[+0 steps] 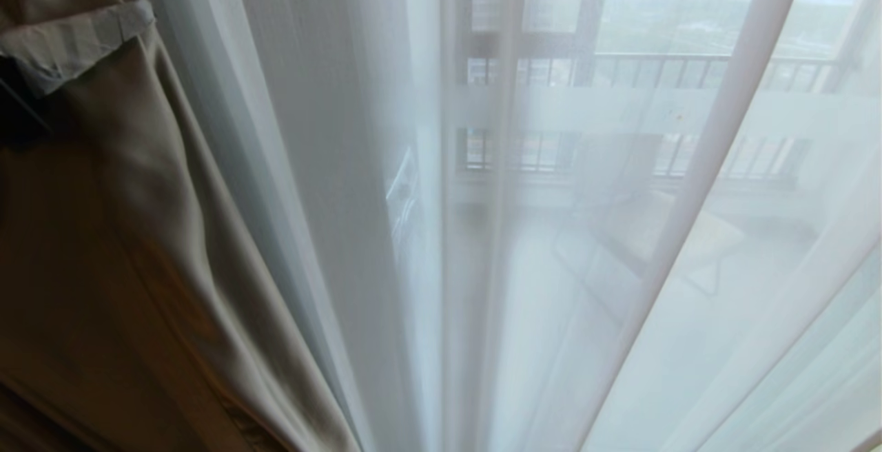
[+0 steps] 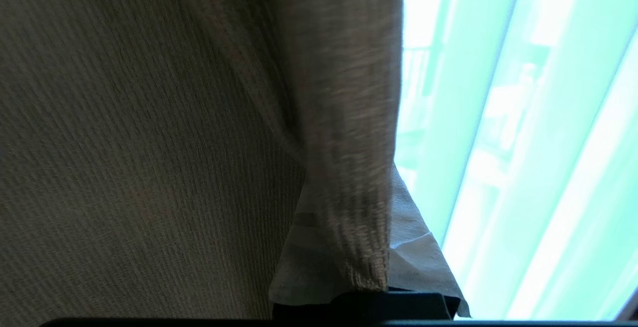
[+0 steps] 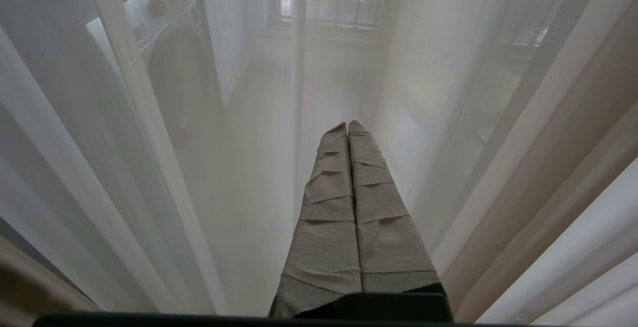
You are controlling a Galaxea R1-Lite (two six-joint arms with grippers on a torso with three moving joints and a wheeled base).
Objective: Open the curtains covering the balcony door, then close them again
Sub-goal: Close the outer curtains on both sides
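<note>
1. The left gripper [image 2: 344, 287] is clamped on the free edge of the drape [image 1: 138, 231], the heavy beige layer of the curtains. In the left wrist view its taped fingers [image 2: 299, 267] pinch a fold of the woven cloth, and in the head view only a taped fingertip shows, pressed into the drape.
2. The drape hangs left of the sheer [image 1: 386, 231]. The sheer lies across the whole balcony door [image 1: 592, 38], whose dark frame and railing show faintly through it.
3. The step in hand looks like hauling the drape sideways along its rail. It is best done by keeping the pinch firm and pulling level, in line with the rail, so the cloth slides rather than strains downward.
4. The grip is near the very edge of the drape; a sharp tug could slip the fold out, so a steady pace seems wiser.
5. The right gripper [image 3: 348, 127] is closed on nothing, its taped fingers together, pointing into the sheer right of the drape.
6. Room to move: the sheer hangs just beside the drape's edge, with the door behind it. The sheer could snag, so the left gripper should stay on the room side.
</note>
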